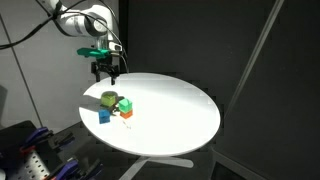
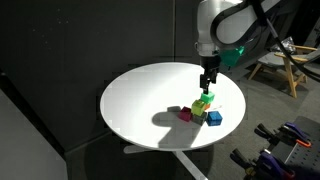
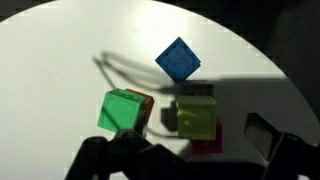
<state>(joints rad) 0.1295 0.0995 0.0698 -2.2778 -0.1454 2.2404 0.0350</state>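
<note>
Big round white table [image 1: 180, 110] w/ the gripper [image 1: 106, 71] hanging above it, fingers apart & holding nothing, right over a small bunch of blocks near the edge: yellow-green block [image 3: 196, 115], green block [image 3: 122, 110], blue block [image 3: 178, 59], all prob. light, hard & easy to pinch by flat sides.

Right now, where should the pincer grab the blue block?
Grab the blue block by two opposite flat sides, coming straight down from above. It sits apart from the green block and yellow-green block, so its sides are free. It looks turned cornerwise in the wrist view, so the pincer probably must twist to match.
</note>
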